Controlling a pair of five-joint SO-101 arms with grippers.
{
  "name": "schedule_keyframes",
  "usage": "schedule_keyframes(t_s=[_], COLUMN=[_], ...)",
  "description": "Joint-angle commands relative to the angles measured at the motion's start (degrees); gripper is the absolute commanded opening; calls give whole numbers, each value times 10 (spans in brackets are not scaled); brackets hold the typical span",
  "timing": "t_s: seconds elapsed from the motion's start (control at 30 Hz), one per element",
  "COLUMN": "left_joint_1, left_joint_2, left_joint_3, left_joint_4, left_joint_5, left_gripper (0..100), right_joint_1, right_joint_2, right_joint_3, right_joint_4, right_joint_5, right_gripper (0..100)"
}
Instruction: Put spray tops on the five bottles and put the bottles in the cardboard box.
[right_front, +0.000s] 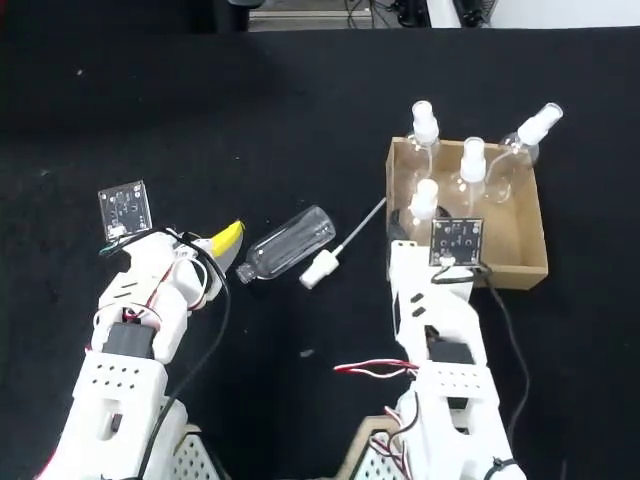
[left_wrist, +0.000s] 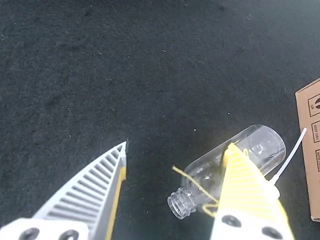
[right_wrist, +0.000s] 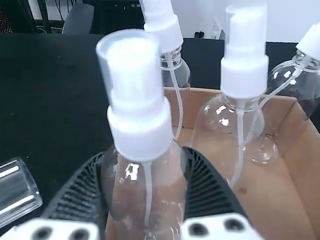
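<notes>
Black print stands on the outer side wall of the cardboard box (left_wrist: 311, 150), at the edge of the left wrist view. It is a row of small framed symbols along the wall, each with a short line of tiny lettering beside it. The lettering is small, but "UP" and "KEEP DRY" can be read.
</notes>
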Motion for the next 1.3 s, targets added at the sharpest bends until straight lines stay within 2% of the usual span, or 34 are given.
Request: schedule_keyframes(t_s=[0.0, 0.6, 0.87, 1.27], left_joint_1=[-6, -6, -6, -6], left_joint_2=[-10, -10, -10, -10], left_joint_3=[-7, -7, -7, -7], left_joint_4=[-13, -13, -13, -13], left_joint_5=[-4, -4, -4, -4], left_gripper=[288, 288, 288, 288], right_joint_1=[-24, -30, -29, -30], right_joint_2=[6, 5, 2, 2], right_joint_3=[0, 0, 0, -1], right_joint_4=[4, 13, 35, 34], right_joint_5=[4, 10, 31, 31], right_gripper=[12, 13, 146, 154])
